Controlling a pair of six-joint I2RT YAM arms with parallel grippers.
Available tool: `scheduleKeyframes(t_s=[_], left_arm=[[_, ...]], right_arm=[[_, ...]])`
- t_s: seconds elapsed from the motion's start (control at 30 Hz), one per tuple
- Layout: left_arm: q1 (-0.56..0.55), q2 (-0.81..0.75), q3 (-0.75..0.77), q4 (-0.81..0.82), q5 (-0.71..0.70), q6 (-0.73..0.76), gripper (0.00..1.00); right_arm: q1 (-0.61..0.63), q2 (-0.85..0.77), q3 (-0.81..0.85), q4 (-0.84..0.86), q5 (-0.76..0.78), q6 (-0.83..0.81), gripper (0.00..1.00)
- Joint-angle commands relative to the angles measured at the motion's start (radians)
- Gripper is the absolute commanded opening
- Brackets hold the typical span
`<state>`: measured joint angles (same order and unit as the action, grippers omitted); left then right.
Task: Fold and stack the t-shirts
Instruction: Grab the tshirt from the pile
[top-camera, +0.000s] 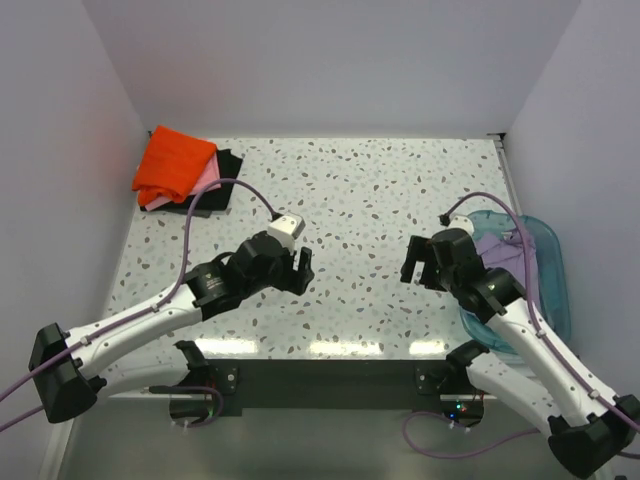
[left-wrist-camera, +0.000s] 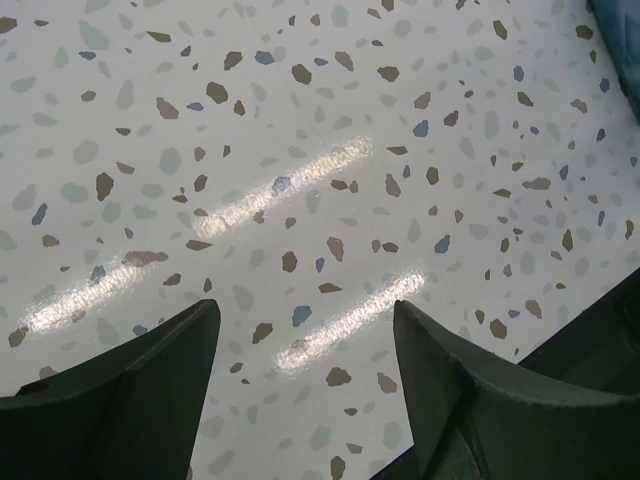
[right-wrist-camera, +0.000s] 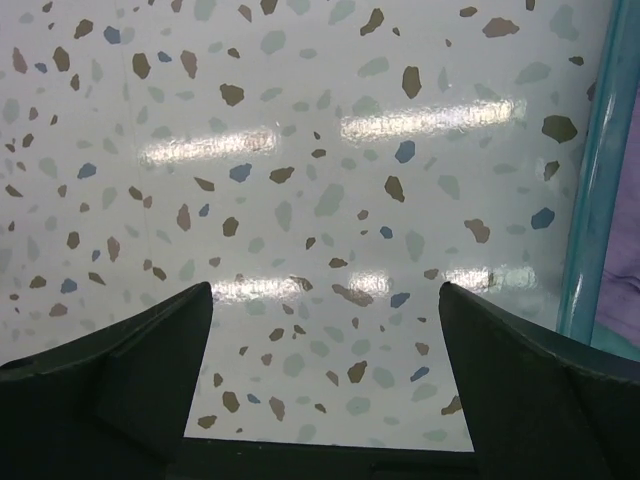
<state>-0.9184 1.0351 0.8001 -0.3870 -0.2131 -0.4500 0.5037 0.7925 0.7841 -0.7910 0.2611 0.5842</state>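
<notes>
Glossy white tabletop flecked with brown, grey and blue chips (top-camera: 370, 190), terrazzo pattern. Plain pale grey-lilac walls (top-camera: 330, 60) close it in at the back and both sides (left one faintly tinged red near the far corner). Overhead light shows as bright elongated glare streaks (top-camera: 345, 347) near the front edge, beside a dark strip (top-camera: 330, 375).

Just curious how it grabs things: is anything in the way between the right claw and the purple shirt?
Only the wall of the teal bin. The purple shirt lies inside it, and the open right claw hovers over the table just beside it, so it would probably have to reach over the rim.
</notes>
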Motion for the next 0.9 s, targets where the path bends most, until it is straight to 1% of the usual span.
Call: scheduleKeyframes(t_s=[0.0, 0.1, 0.13, 0.17, 0.23, 0.3, 0.33, 0.37, 0.43, 0.47, 0.57, 0.63, 0.67, 0.87], left_arm=[[0.001, -0.018, 0.039, 0.008, 0.046, 0.036, 0.75], [0.001, -0.004, 0.039, 0.014, 0.07, 0.036, 0.75], [0.001, 0.002, 0.04, 0.016, 0.073, 0.036, 0.75], [0.001, 0.003, 0.04, 0.016, 0.08, 0.037, 0.75], [0.001, 0.011, 0.047, 0.011, 0.084, 0.04, 0.75], [0.001, 0.01, 0.047, 0.013, 0.093, 0.048, 0.75], [0.001, 0.011, 0.051, 0.002, 0.093, 0.051, 0.75], [0.001, 0.01, 0.056, -0.003, 0.093, 0.054, 0.75], [0.001, 0.0, 0.06, -0.012, 0.089, 0.063, 0.76], [0.001, -0.003, 0.062, -0.015, 0.084, 0.066, 0.76], [0.001, -0.018, 0.057, -0.019, 0.077, 0.073, 0.76], [0.001, -0.021, 0.056, -0.023, 0.078, 0.073, 0.76], [0.001, -0.024, 0.054, -0.021, 0.08, 0.07, 0.76], [0.003, -0.026, 0.036, -0.012, 0.096, 0.059, 0.76]], right_arm=[[0.002, 0.034, 0.046, 0.024, 0.069, 0.014, 0.99], [0.001, 0.118, 0.118, -0.014, 0.118, 0.014, 0.99], [0.001, 0.143, 0.169, -0.023, 0.133, 0.013, 0.99], [-0.002, 0.202, 0.197, -0.037, 0.156, 0.002, 0.99], [-0.008, 0.258, 0.248, -0.045, 0.268, -0.001, 0.99], [-0.101, 0.35, 0.332, -0.065, 0.302, -0.018, 0.99], [-0.155, 0.376, 0.354, -0.06, 0.285, -0.024, 0.99], [-0.275, 0.396, 0.374, -0.047, 0.267, -0.033, 0.99], [-0.384, 0.457, 0.385, -0.004, 0.227, -0.049, 0.99], [-0.458, 0.479, 0.388, 0.019, 0.227, -0.049, 0.99], [-0.578, 0.586, 0.383, 0.058, 0.214, -0.032, 0.99], [-0.625, 0.658, 0.366, 0.081, 0.205, -0.015, 0.99], [-0.667, 0.678, 0.356, 0.113, 0.182, -0.004, 0.99], [-0.764, 0.803, 0.273, 0.219, 0.158, 0.048, 0.99]])
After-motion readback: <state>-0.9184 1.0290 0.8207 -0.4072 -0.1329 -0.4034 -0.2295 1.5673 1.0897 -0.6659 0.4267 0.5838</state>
